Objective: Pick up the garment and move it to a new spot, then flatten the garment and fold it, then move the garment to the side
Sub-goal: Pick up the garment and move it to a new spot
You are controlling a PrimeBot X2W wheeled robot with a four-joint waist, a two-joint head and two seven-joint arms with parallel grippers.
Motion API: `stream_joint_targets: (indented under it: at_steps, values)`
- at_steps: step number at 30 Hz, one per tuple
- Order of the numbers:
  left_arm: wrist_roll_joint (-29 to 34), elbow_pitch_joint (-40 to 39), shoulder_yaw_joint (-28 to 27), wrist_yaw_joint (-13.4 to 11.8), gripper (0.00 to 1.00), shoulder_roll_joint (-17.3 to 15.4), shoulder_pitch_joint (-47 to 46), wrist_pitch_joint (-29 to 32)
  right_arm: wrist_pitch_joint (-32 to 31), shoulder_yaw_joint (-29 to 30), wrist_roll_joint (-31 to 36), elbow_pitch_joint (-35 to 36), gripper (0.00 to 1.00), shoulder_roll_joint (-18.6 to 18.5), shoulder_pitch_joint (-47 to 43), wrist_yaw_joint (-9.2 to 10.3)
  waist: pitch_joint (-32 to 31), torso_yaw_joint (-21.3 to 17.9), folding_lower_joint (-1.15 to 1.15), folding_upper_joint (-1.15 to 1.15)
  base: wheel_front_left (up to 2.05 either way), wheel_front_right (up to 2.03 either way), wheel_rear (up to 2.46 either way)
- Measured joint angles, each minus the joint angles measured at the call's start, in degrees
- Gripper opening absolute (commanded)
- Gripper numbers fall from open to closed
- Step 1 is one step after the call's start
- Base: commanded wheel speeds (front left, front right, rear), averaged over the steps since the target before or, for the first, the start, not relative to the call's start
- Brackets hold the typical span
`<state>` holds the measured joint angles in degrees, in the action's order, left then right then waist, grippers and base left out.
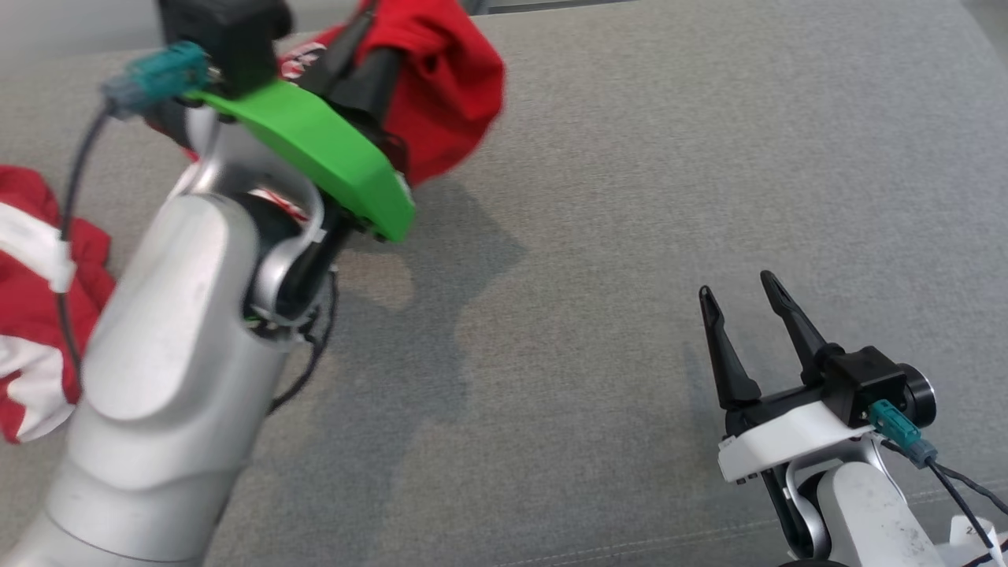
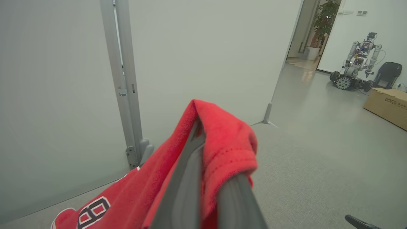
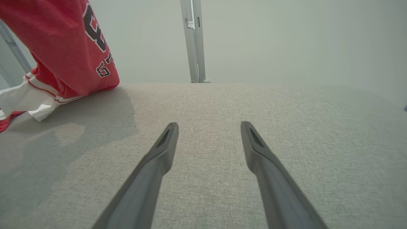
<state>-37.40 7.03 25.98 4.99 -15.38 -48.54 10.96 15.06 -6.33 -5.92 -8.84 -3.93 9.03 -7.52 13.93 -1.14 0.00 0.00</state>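
Pale and bulky, the left forearm (image 1: 157,378) sits at the lower left of the head view. Its green wrist bracket (image 1: 315,150) tilts up toward the left jaws, which are clamped together on a bunched fold of the red garment (image 1: 449,79), held above the grey fabric surface (image 1: 630,197). At the lower right the right jaws stand wide apart and empty, their dark fingers (image 1: 723,350) pointing up that view. The right wrist view shows the same two fingers (image 3: 152,168) spread just above the surface. From the left wrist, red cloth drapes over and between the closed fingers (image 2: 181,194), with a black-and-white printed numeral (image 2: 93,213) lower down. The rest of the garment hangs from the grip and trails onto the surface at the robot's left, where its white-trimmed edge (image 3: 35,101) lies crumpled. Beyond stands a pale partition wall (image 2: 206,47). Farther off, on the floor (image 2: 318,143), are another wheeled robot (image 2: 356,66), a cardboard box (image 2: 388,105) and a potted plant (image 2: 324,19).
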Motion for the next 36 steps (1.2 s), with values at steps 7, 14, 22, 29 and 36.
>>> stream_joint_targets:
  at_steps: [7,14,22,29,36]
  values:
    - [0.15,-0.42,8.54,-0.38,0.00,9.49,1.12,0.22,0.00,0.11,-0.41,-0.10,1.00,0.69,0.24,0.01,0.24,-6.13,0.00,0.00,0.00,0.00,0.00]
    - [-4.41,2.66,16.34,-1.89,0.00,12.38,1.49,-2.44,0.00,-0.51,-0.97,-0.31,1.00,0.93,0.15,0.01,0.24,-11.76,0.00,0.00,0.00,0.00,0.00]
    - [-11.32,13.68,28.93,-8.14,0.00,12.66,-2.96,-13.01,0.00,-2.37,-3.97,-0.51,1.00,1.00,0.98,0.00,0.86,-16.69,0.00,0.00,0.00,0.00,0.00]
    - [-17.75,25.73,35.57,-2.89,1.00,12.66,-0.11,-15.02,0.00,-1.99,-4.66,-0.41,1.00,1.01,0.77,0.01,1.63,-16.99,0.00,0.00,0.00,0.00,0.00]
    - [-21.93,30.39,36.01,-2.41,1.00,12.59,0.55,-21.95,0.00,-1.12,-3.43,0.18,1.00,1.03,0.34,0.00,0.99,-14.26,0.00,0.00,0.00,0.00,0.00]
